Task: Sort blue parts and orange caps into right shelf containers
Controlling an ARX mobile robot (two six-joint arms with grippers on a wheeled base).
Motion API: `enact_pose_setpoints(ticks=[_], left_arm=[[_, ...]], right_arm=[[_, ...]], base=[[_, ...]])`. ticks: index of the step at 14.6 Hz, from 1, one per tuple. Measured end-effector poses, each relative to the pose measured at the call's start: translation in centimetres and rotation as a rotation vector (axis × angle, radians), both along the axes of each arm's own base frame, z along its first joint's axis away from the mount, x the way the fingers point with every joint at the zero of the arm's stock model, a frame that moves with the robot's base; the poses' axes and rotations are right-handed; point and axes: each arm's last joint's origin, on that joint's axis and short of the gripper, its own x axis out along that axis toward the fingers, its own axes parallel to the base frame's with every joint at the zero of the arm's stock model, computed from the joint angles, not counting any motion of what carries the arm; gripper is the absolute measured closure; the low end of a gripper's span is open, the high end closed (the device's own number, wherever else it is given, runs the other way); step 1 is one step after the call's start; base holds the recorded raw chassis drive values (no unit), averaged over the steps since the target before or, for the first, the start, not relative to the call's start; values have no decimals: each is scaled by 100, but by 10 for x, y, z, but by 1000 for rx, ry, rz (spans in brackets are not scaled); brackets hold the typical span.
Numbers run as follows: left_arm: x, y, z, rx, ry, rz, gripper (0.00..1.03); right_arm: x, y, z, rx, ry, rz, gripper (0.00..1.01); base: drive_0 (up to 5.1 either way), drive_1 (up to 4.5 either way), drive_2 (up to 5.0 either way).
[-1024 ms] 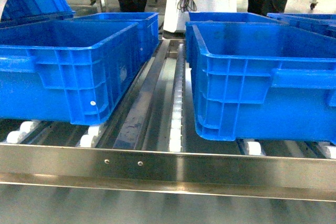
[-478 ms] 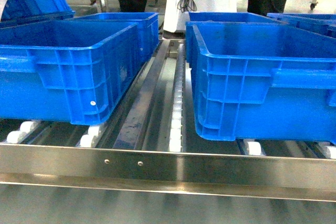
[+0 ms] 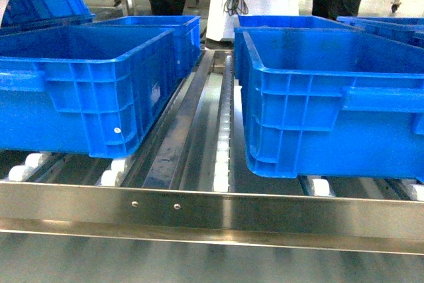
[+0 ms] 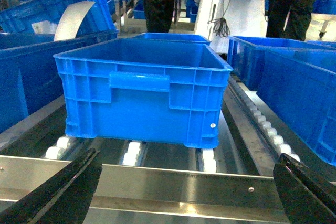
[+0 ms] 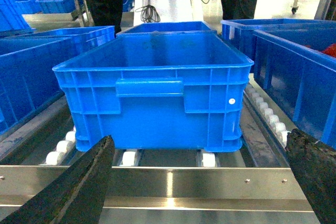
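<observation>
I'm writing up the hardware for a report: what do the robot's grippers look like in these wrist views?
Only the fingers show. The left gripper has two black, flat, blade-like fingers tapering inward from the lower corners. The right gripper has two similar dark fingers, whose surface looks rough and mottled. No cables, markings or arm links are visible, and neither gripper appears in the head view.

A factory or warehouse floor: large open-topped bright-blue ribbed plastic bins (image 3: 318,97) sit on a stainless-steel flow rack (image 3: 212,213) with rows of small white rollers (image 3: 222,157), more bins stacked behind.
</observation>
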Motion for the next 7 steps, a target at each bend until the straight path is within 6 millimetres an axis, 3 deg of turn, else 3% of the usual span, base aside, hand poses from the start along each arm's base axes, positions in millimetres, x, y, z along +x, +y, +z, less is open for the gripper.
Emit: enact_pose_setpoints(ticks=[7], left_arm=[[0, 0, 0, 0, 0, 0, 5]], right_arm=[[0, 0, 0, 0, 0, 0, 3]], base=[[0, 0, 0]])
